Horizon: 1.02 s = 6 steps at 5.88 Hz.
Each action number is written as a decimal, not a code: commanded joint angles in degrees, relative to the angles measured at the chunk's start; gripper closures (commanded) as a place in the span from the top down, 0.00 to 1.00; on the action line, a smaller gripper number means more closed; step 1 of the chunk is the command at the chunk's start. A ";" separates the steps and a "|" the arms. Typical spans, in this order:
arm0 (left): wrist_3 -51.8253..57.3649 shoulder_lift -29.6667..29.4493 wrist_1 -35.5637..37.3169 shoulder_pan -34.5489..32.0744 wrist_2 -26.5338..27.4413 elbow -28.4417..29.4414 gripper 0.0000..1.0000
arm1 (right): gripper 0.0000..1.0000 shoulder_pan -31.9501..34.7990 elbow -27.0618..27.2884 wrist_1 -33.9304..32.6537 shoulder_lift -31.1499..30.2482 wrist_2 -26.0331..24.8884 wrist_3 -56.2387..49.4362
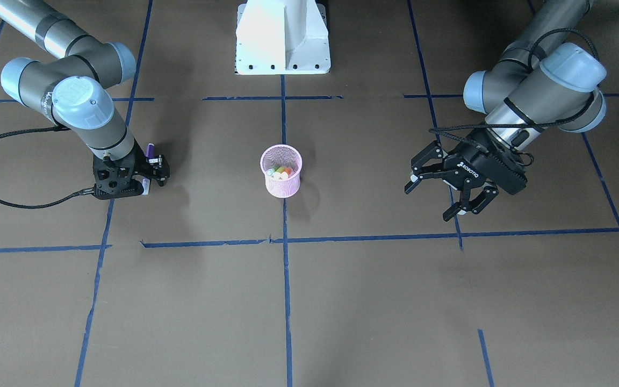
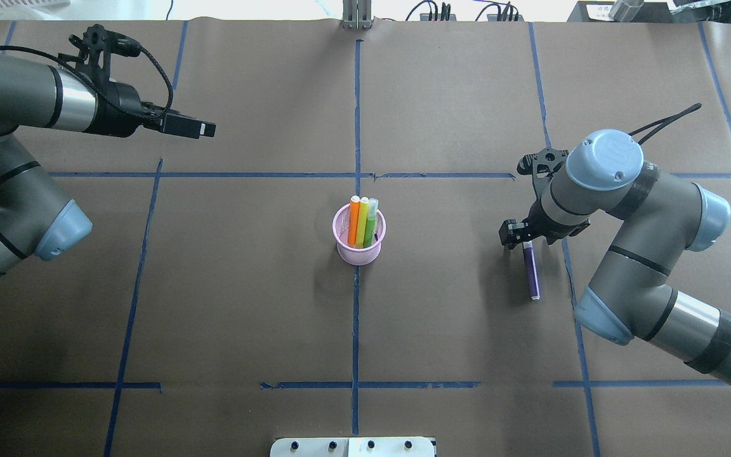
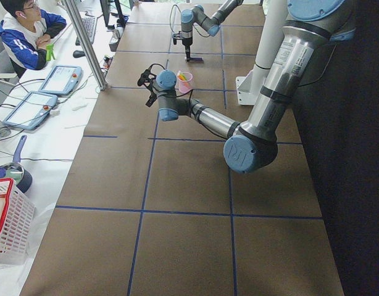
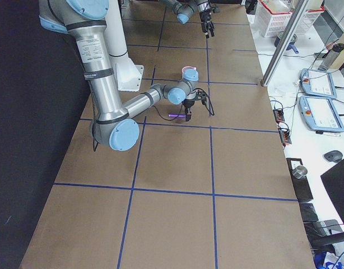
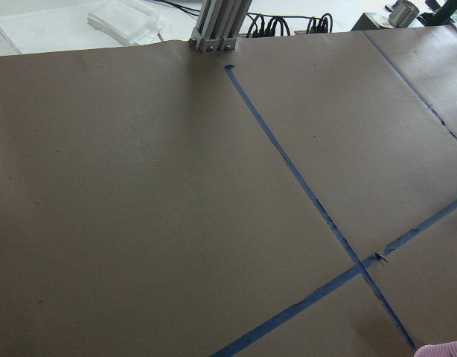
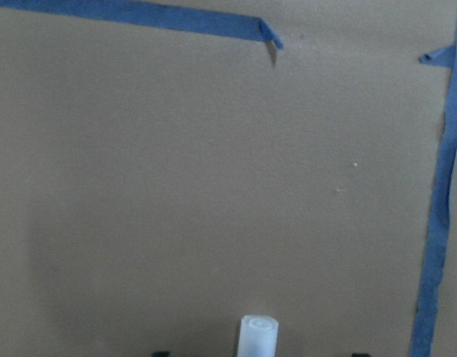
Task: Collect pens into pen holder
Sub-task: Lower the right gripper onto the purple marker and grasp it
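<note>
The pink mesh pen holder [image 2: 358,246] [image 1: 281,180] stands upright at the table's centre. An orange, a yellow and a green pen lean inside it. A purple pen [image 2: 532,271] lies flat on the table to the holder's right in the overhead view. My right gripper [image 2: 520,240] [image 1: 153,173] points straight down over the pen's capped end. In the right wrist view the pale cap [image 6: 258,336] sits between the widely spaced fingertips, so this gripper is open. My left gripper [image 1: 433,201] hovers open and empty, far from the holder.
The white robot base [image 1: 282,37] stands at the table's robot side. Blue tape lines [image 1: 286,301] grid the brown table cover. Beyond the far edge are a metal post [image 5: 217,26] and cables. A person [image 3: 29,31] sits at a side desk with tablets.
</note>
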 commanded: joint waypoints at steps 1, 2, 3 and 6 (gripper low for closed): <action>0.00 0.02 0.00 0.00 0.09 0.09 1.00 | 0.56 -0.04 0.20 0.06 -0.08 0.89 -0.02; 0.00 0.02 0.00 0.00 0.17 0.27 1.00 | 0.51 -0.04 0.20 0.06 -0.17 0.89 -0.02; 0.00 0.02 -0.09 0.00 0.18 0.35 1.00 | 0.45 0.05 0.11 0.06 -0.17 0.89 -0.11; 0.00 0.02 -0.09 0.09 0.35 0.53 1.00 | 0.00 0.14 0.72 0.15 -0.17 0.89 -0.11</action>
